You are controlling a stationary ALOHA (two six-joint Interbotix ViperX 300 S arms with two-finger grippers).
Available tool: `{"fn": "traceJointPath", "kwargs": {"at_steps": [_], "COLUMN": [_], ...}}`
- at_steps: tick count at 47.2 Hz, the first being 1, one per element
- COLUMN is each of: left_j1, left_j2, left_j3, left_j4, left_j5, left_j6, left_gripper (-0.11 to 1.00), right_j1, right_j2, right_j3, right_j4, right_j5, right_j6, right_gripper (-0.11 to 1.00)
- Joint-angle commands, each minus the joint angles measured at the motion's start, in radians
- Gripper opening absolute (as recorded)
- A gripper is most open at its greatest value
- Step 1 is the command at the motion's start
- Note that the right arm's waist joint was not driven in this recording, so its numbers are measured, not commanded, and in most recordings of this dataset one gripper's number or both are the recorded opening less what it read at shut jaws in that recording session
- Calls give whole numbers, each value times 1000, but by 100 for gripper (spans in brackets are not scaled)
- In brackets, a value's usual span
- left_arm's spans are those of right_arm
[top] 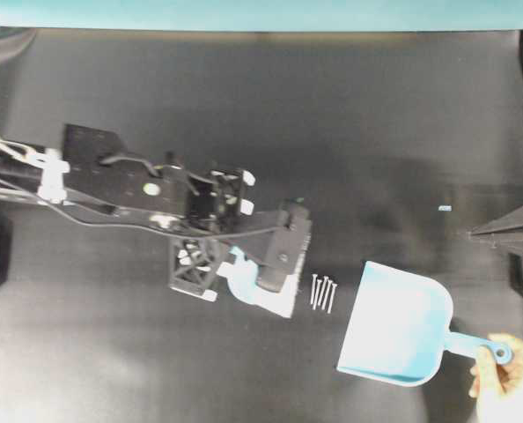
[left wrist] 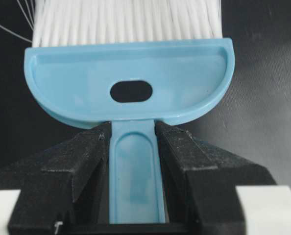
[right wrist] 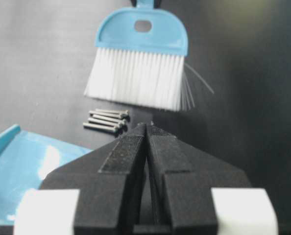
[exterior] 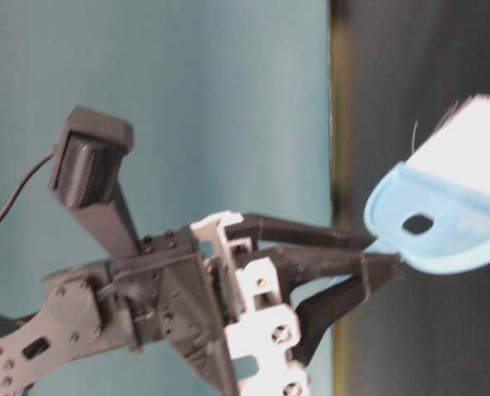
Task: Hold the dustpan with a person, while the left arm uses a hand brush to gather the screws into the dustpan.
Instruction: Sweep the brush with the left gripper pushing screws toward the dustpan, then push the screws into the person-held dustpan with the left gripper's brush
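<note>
My left gripper (left wrist: 133,129) is shut on the slim handle of the light blue hand brush (left wrist: 131,78). In the overhead view the brush (top: 275,300) hangs with its white bristles just left of the screws (top: 323,293), which lie side by side on the black table. To the right of the screws, the light blue dustpan (top: 398,335) faces them with its open mouth. A person's hand (top: 508,383) holds its handle at the lower right. My right gripper (right wrist: 148,125) is shut and empty, at the right edge, pointing toward the screws (right wrist: 106,120).
The black tabletop (top: 288,115) stretches behind the work area, with a teal wall along its far edge. A small pale scrap (top: 445,208) lies right of centre. The left arm's body and cables (top: 112,185) cover the left middle.
</note>
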Motion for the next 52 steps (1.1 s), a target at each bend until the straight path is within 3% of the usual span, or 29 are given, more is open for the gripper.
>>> {"fn": "traceJointPath", "kwargs": {"at_steps": [1,21,35,52], "left_j1": [-3,-44,-75,-77], "left_j2": [17,138,239,364], "left_j3": [-40,-152,-347,-495], "left_j4": [2,2,2,2], "left_j5": [-14,-52,-77,-172], "left_j6": [6,14,15,17], "left_gripper": [31,31,31,31], "right_j1": [0,0,0,0], "right_j2": [6,6,5,5], "right_j3": [-5,-5,-5,-5], "right_j4": [0,0,0,0], "right_j5": [-5,-5,-5,-5], "right_j6": [-6,-6,-6,-6], "right_gripper": [0,0,0,0]}}
